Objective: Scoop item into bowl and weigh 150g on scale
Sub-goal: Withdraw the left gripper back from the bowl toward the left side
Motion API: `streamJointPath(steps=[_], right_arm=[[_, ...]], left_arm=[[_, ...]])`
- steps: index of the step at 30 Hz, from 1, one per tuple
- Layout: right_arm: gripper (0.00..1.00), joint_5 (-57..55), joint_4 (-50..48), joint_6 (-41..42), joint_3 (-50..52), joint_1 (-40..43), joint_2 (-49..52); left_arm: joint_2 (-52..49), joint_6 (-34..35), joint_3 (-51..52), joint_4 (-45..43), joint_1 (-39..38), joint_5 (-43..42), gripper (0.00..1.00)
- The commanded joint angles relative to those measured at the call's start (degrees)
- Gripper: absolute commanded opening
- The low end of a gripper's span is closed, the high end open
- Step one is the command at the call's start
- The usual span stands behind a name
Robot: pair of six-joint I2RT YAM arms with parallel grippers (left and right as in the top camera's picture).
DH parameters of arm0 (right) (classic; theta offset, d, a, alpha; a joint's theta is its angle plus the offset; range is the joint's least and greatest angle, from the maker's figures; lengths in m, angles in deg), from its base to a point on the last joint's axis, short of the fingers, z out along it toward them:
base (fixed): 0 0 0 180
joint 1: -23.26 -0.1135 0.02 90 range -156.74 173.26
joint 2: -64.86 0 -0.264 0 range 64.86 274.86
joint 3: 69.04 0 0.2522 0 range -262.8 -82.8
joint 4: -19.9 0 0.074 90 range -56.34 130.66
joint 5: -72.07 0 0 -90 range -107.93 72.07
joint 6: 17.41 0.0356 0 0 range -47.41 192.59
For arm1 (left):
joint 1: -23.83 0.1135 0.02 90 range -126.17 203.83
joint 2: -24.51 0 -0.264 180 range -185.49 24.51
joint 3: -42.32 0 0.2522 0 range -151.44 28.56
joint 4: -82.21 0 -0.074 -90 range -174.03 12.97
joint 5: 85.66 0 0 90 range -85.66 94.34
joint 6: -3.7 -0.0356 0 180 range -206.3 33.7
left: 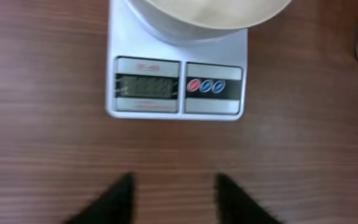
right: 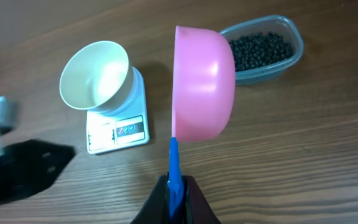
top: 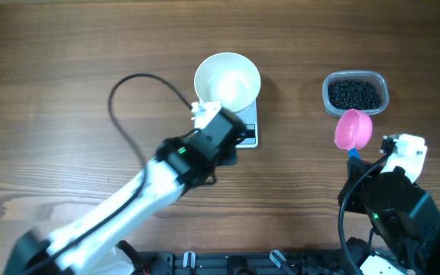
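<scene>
The empty white bowl [top: 228, 80] stands on the white scale [top: 247, 132], whose grey display [left: 146, 87] and coloured buttons face my left gripper [left: 174, 190]. That gripper hovers just in front of the scale, open, with bare wood between its fingers [left: 120, 200]. The item, small black beads [top: 354, 94], fills a clear plastic tub [top: 328, 98] at the right. My right gripper [right: 176, 190] is shut on the blue handle of a pink scoop [right: 204, 84]. The scoop [top: 354, 130] hangs just in front of the tub, and no beads show in it.
A black cable [top: 128, 99] loops over the wood left of the bowl. The left arm [top: 159, 179] stretches from the front left edge to the scale. The right arm's body [top: 396, 210] fills the front right corner.
</scene>
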Motion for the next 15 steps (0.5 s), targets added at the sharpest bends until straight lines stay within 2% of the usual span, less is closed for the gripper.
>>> streamJointPath(steps=[1, 2, 7, 11, 15], right_arm=[[0.04, 0.0, -0.2, 0.9, -0.5, 0.0, 0.1], [0.04, -0.1, -0.3, 0.9, -0.5, 0.0, 0.1], [0.04, -0.2, -3.0, 0.9, -0.4, 0.0, 0.1], [0.04, -1.5, -5.4, 0.9, -0.2, 0.0, 0.4], [0.04, -3.6, -6.7, 0.7, -0.2, 0.0, 1.5]], left_arm=[[8.1, 0.1, 0.0, 6.8, -0.2, 2.4, 0.8], [9.6, 0.1, 0.1, 8.7, -0.2, 3.1, 1.0], [14.7, 0.1, 0.1, 18.2, -0.2, 9.2, 1.0], [15.3, 0.8, 0.1, 22.8, -0.2, 8.5, 1.0], [15.7, -9.3, -0.3, 21.5, 1.9, 7.7, 1.0]])
